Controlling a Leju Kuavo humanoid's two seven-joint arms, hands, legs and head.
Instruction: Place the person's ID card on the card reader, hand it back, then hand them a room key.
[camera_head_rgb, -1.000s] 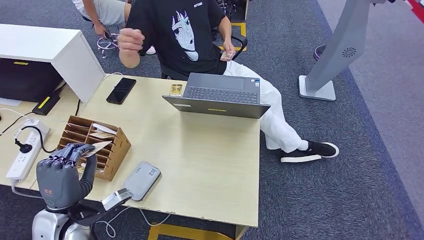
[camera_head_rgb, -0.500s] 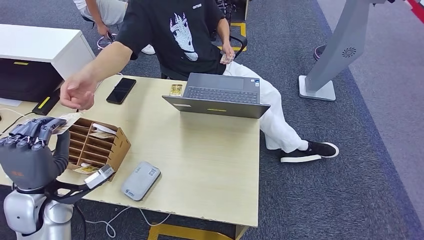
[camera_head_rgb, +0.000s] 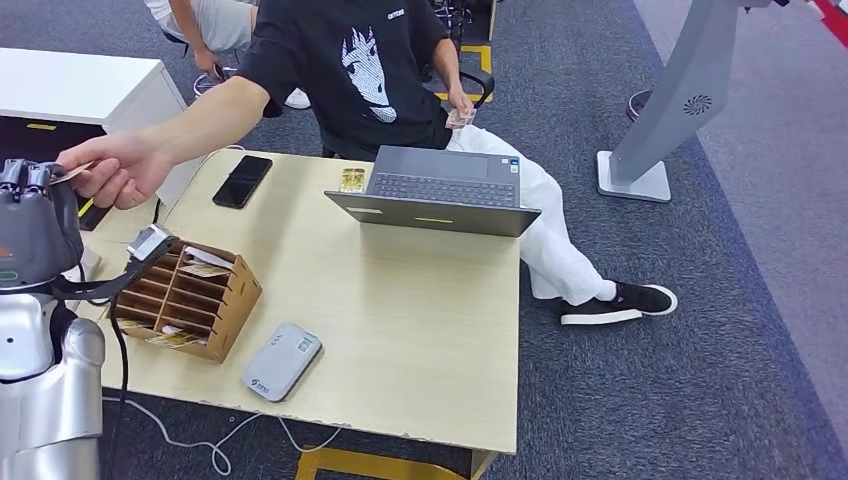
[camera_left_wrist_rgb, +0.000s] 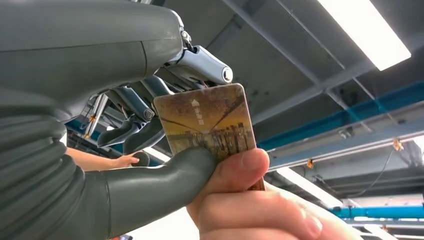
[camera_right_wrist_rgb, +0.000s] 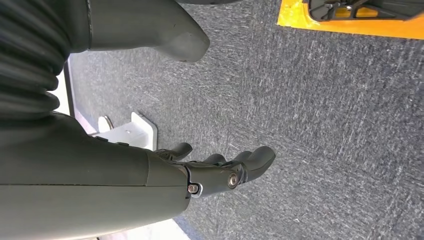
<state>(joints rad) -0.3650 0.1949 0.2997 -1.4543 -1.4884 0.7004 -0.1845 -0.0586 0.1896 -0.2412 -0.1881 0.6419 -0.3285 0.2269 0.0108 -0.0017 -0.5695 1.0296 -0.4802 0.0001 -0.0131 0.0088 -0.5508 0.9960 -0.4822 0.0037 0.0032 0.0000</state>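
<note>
Apparently near the end of the job, the robot's left hand is raised at about nine o'clock in the head view, its fingers and thumb pinching a room key card printed with a brownish picture. A person's hand, reaching from twelve o'clock across the counter, grips the same card from the other edge, so both hold it at once. Judging from this, the handover is under way and letting go is what remains. On the counter, a wooden card rack sits at eight o'clock with a grey card reader just beside it, at seven. Another card lies by the laptop. The right hand hangs over the carpet, fingers loosely apart, holding nothing.
</note>
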